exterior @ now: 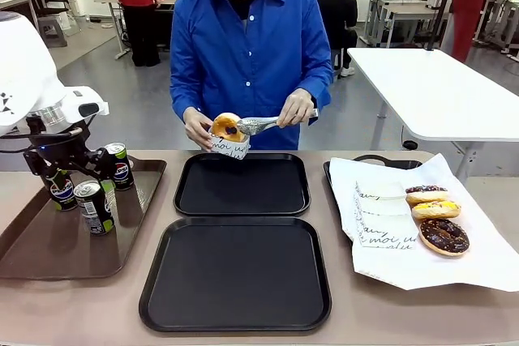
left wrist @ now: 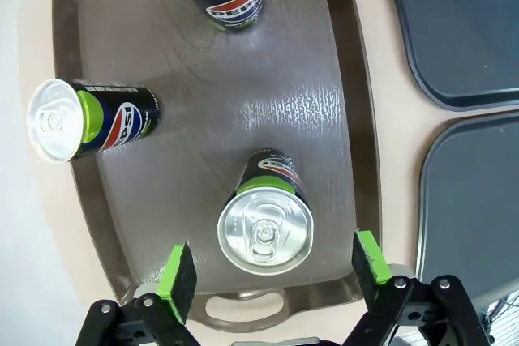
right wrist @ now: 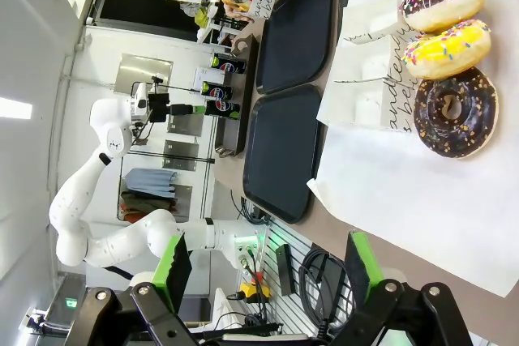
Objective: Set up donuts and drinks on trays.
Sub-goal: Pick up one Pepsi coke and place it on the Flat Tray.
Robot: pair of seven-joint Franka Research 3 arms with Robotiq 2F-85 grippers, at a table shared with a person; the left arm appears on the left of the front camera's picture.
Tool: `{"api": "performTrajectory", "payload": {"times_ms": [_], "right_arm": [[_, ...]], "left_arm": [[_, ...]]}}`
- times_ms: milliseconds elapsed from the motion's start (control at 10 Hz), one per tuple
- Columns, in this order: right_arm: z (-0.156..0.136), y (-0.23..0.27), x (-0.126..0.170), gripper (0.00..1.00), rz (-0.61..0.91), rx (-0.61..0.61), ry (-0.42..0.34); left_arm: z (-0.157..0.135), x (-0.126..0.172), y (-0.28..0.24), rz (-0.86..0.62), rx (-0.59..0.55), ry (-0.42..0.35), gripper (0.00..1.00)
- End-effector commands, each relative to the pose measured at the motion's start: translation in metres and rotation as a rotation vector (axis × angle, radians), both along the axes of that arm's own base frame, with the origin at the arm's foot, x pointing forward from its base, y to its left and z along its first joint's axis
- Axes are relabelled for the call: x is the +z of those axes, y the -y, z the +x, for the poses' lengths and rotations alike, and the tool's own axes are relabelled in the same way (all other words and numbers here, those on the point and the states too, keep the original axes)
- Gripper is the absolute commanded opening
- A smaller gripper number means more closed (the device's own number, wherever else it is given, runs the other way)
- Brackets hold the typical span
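Hovering straight over a can [left wrist: 264,228] on the brown tray [left wrist: 122,38], the left gripper [left wrist: 272,263] spreads its jaws fully and holds nothing, lined up as if to pick that drink. Off to the side, the right gripper [right wrist: 266,269] is likewise wide apart and empty, facing three donuts [right wrist: 446,54] on white paper [right wrist: 422,200]. Both black trays [exterior: 235,273] sit bare between, awaiting loads. Across the table, the person's hand [exterior: 293,109] works tongs [exterior: 258,125] on a boxed donut [exterior: 225,127], held just over the far tray [exterior: 242,184], probably bound there.
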State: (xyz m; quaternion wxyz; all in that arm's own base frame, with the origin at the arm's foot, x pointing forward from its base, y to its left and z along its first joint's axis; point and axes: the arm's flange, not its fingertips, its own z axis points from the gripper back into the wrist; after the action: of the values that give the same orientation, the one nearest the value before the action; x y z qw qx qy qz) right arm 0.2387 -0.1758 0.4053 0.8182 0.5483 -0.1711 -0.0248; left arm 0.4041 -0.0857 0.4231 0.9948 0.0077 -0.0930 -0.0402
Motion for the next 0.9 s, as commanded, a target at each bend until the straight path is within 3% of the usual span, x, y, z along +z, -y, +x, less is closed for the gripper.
{"api": "performTrajectory", "payload": {"times_ms": [0, 500, 800], "right_arm": [[0.000, 0.001, -0.001, 1.00, 0.009, 0.003, 0.013], [0.000, 0.001, -0.001, 1.00, 0.009, 0.003, 0.013], [0.000, 0.001, -0.001, 1.00, 0.009, 0.003, 0.013]], "left_arm": [[0.012, -0.009, 0.001, -0.012, 0.048, 0.005, 1.00], [0.027, -0.035, 0.001, -0.006, 0.068, -0.069, 1.00], [0.029, -0.041, 0.000, -0.002, 0.083, -0.074, 1.00]]}}
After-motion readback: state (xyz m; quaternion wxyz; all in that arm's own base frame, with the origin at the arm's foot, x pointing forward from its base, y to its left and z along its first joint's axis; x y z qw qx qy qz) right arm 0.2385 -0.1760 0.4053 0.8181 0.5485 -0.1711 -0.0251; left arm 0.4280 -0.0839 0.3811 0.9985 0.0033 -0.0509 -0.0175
